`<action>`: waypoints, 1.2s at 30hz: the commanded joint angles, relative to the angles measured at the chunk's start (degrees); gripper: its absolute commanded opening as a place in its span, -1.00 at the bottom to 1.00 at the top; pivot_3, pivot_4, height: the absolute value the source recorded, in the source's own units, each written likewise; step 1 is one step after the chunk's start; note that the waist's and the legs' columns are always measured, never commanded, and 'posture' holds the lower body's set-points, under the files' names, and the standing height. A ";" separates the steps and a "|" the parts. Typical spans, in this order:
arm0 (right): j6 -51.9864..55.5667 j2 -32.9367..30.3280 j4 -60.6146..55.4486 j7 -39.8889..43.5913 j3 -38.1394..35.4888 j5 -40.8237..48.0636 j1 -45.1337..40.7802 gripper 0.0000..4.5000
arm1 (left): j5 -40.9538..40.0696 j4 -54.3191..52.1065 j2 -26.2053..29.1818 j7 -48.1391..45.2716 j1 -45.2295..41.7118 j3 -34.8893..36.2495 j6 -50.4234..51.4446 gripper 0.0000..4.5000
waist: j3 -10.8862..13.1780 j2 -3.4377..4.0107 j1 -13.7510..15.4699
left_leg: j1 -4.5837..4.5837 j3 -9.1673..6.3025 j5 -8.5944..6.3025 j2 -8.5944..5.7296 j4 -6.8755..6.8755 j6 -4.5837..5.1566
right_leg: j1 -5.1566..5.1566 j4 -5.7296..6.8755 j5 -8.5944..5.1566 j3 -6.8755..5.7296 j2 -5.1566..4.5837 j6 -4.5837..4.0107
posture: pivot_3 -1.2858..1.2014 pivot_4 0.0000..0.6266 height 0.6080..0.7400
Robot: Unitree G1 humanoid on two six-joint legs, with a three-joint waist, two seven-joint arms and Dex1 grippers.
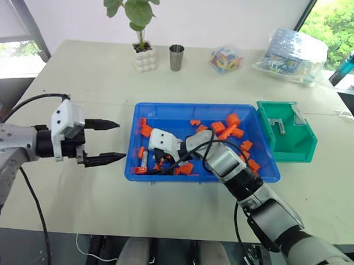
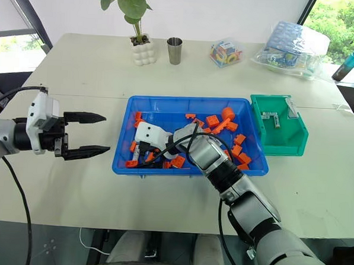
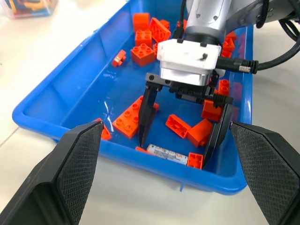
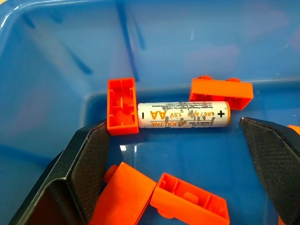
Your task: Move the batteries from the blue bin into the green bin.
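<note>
the battery (image 4: 183, 115), centre of the right wrist view, lies flat on the blue bin (image 1: 166, 111) floor between two orange bricks (image 4: 123, 106). it is a rigid, smooth, light cylinder, likely to roll; grip across mid-body. the right gripper (image 3: 183, 124) hangs over it, fingers apart. the left gripper (image 1: 108, 142), left of frame, is spread and empty. the green bin (image 1: 295, 152), moulded plastic, sits right of the tray.
</note>
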 commanded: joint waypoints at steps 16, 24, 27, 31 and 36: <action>-1.99 2.21 1.67 -2.23 -1.87 -1.33 0.48 0.64 | -0.16 -0.91 -0.95 0.51 -2.58 -1.46 -1.06 1.00 | 0.00 0.00 -0.04 | 0.00 0.00 0.01 0.00 -0.01 -0.01 | 0.00 0.01 0.00 0.00 0.01 0.00 | 0.03 -0.52 0.56; -0.79 -1.57 -2.32 -1.38 -3.33 -1.61 1.84 0.49 | 0.47 -0.05 -1.67 0.30 -3.43 -2.62 -2.01 1.00 | 0.00 0.00 0.15 | 0.00 0.00 0.01 0.00 -0.01 -0.01 | 0.01 0.00 0.00 0.00 0.00 0.00 | 0.03 -0.52 0.56; -0.58 -4.69 -4.22 -0.95 -4.27 -1.86 2.66 0.49 | 0.80 0.38 -2.22 0.35 -4.06 -3.40 -2.49 1.00 | 0.00 0.00 0.26 | 0.00 0.00 0.01 -0.03 -0.01 -0.01 | 0.02 0.00 0.00 0.00 -0.01 0.00 | 0.03 -0.52 0.56; 0.52 -9.32 -6.87 -0.32 -6.83 -1.22 3.50 0.49 | 1.16 0.73 -2.93 0.42 -4.75 -4.14 -2.88 1.00 | 0.00 0.00 0.18 | 0.00 0.00 0.01 -0.03 -0.01 -0.01 | 0.01 -0.01 0.00 0.00 -0.01 0.00 | 0.03 -0.52 0.56; 2.81 -15.16 -9.28 -0.20 -12.25 0.40 4.54 0.49 | 1.73 1.19 -3.64 0.39 -5.29 -4.65 -3.29 1.00 | 0.01 -0.02 0.28 | 0.00 0.00 0.01 -0.03 -0.01 -0.01 | 0.02 -0.02 0.00 0.00 -0.02 0.00 | 0.03 -0.52 0.56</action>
